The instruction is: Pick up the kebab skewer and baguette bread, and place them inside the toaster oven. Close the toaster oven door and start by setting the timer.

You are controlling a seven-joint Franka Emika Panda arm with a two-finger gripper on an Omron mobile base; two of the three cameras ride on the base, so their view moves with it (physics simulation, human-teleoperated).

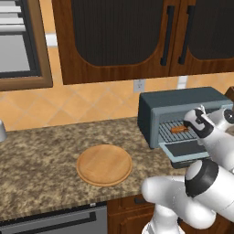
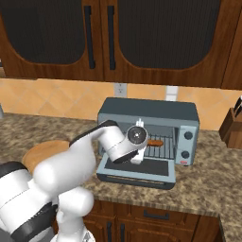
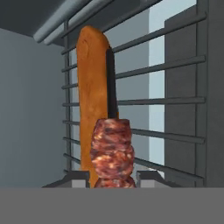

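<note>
Inside the toaster oven, over the wire rack, the kebab skewer is held by the hand, whose jaws are drawn close about the meat chunks at the near end. The baguette bread is already laid on the rack, just behind the skewer and seemingly touching it.

A risk is judged here: if the skewer is let go while tilted or too near the front edge, it could roll onto the lowered toaster oven door or slip between the bars. The loaf might also be nudged if the hand is pushed deeper, and the stick could be dragged out should the withdrawal be made before the jaws have fully parted.

The grip and the closeness of skewer and loaf are given by the hand view. From the base views, the door is shown lying open, the knob strip is seen on the right, and a round wooden board is shown on the counter.
</note>
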